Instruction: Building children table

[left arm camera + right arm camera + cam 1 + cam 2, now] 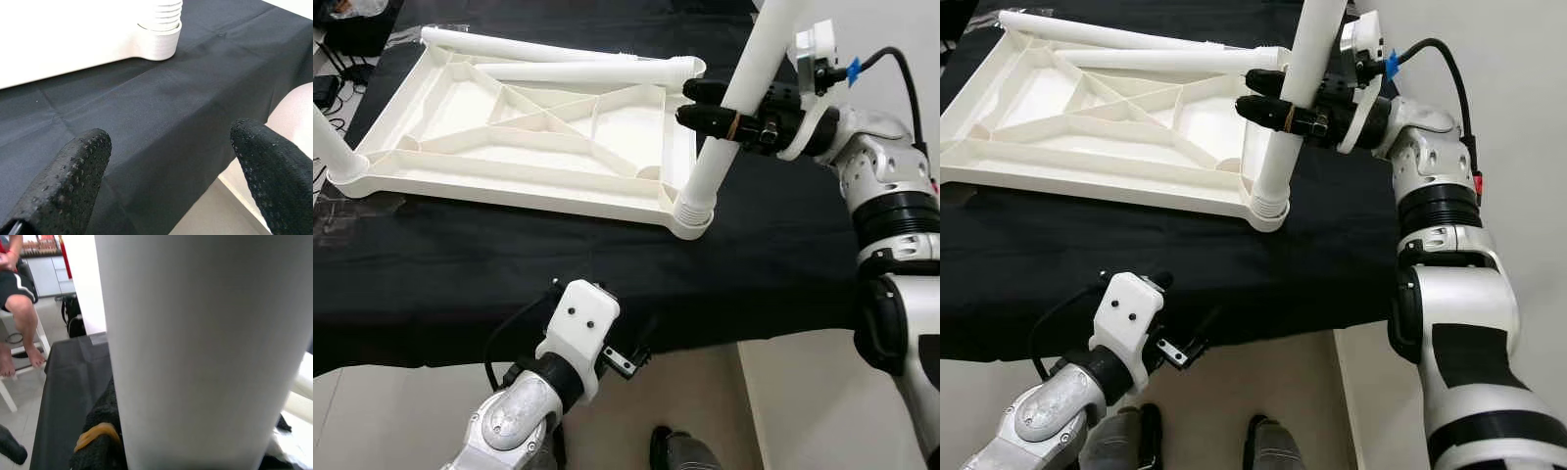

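A white plastic tabletop (509, 178) lies upside down on a black cloth, its ribs facing up. A white table leg (744, 78) stands tilted in the near right corner socket (693, 217). My right gripper (688, 104) is shut on this leg about halfway up, one black finger on each side. Another leg (333, 147) stands in the near left corner. Two loose legs (529, 46) (597, 71) lie along the tabletop's far side. My left gripper (168, 152) hangs open and holds nothing at the cloth's front edge, below the socket corner.
The black cloth (773, 264) covers the work surface and drops off at the front edge. Pale floor lies below and to the right. In the right wrist view a person's bare legs (14, 308) show on a chair beyond the surface.
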You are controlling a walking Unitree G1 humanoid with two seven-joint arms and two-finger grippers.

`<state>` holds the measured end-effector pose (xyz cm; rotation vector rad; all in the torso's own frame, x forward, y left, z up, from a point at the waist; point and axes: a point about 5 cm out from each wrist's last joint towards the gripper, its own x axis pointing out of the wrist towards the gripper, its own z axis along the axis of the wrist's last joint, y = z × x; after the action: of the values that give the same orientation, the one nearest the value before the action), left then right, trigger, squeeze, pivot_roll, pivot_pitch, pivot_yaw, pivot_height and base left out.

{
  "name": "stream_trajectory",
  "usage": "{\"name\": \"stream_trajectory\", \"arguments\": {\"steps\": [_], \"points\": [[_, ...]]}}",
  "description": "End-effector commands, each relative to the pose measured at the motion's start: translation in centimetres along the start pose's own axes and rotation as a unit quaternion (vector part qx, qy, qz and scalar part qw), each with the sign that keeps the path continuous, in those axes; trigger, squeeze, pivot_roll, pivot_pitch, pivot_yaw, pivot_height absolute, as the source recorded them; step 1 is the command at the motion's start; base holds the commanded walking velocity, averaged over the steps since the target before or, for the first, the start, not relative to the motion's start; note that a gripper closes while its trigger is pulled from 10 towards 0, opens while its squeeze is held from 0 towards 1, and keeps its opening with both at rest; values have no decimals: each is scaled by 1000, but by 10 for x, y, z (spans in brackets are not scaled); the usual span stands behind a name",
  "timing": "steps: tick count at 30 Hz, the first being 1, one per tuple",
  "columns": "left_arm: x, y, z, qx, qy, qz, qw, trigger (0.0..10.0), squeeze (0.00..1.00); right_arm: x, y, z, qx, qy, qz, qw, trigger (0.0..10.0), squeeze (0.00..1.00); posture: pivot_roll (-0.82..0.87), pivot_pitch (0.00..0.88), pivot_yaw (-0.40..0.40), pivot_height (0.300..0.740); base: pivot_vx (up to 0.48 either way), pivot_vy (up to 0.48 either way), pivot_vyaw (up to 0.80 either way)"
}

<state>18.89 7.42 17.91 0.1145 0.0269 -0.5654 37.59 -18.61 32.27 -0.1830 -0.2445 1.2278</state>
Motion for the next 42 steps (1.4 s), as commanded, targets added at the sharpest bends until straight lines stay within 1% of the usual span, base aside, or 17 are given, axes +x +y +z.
{"name": "stream_trajectory", "arguments": {"steps": [1,8,13,15,20,22,24,26,29,30,32,33,35,36,41,42], "points": [[-3,-4,2,-1,-6,-10,1000,10000,0,-5,1,-9,4,26,-4,1000,10000,0,83,247,-53,740,0,0,0],[-3,-3,1,2,-6,-6,1000,10000,0,-8,0,-7,1,32,-2,999,10000,0,78,248,-50,740,0,0,0],[-2,-3,1,5,-7,-6,1000,10000,0,-8,2,-13,2,41,-1,999,10000,0,75,250,-48,740,0,0,0],[-2,-2,2,6,-9,-4,1000,10000,0,-6,2,-17,6,42,-20,999,10000,0,78,253,-48,740,0,0,0],[-1,0,3,7,-11,1,1000,10000,0,-3,4,-26,19,41,-34,998,10000,0,77,254,-48,740,0,0,0],[-1,0,3,8,-12,2,1000,10000,0,-4,5,-32,24,48,-42,998,10000,0,76,254,-47,740,0,0,0],[0,1,4,8,-14,4,1000,10000,0,-5,3,-38,31,60,-68,995,10000,0,76,254,-49,740,0,0,0],[0,1,5,8,-15,4,1000,10000,0,-5,3,-39,33,64,-77,994,10000,0,76,254,-49,740,0,0,0],[1,2,6,10,-18,7,1000,10000,0,-4,-2,-46,37,86,-130,987,10000,0,76,254,-49,740,0,0,0],[1,2,6,10,-18,7,1000,10000,0,-4,-2,-46,37,86,-130,987,10000,0,76,254,-49,740,0,0,0],[1,3,7,11,-19,9,1000,10000,0,-3,-6,-50,43,97,-170,980,10000,0,76,254,-49,740,0,0,0],[1,3,7,11,-19,9,1000,10000,0,-3,-6,-50,43,97,-170,980,10000,0,76,254,-49,740,0,0,0],[2,4,8,12,-22,10,1000,10000,0,-2,-8,-53,47,105,-203,972,10000,0,74,257,-48,740,0,0,0],[2,4,8,12,-22,10,1000,10000,0,-2,-8,-53,47,105,-203,972,10000,0,74,257,-48,740,0,0,0],[4,9,10,19,-26,20,999,10000,0,-4,-14,-61,45,103,-304,946,10000,0,74,257,-47,740,0,0,0],[4,9,10,19,-26,20,999,10000,0,-4,-14,-61,45,103,-304,946,10000,0,74,257,-47,740,0,0,0]]}}
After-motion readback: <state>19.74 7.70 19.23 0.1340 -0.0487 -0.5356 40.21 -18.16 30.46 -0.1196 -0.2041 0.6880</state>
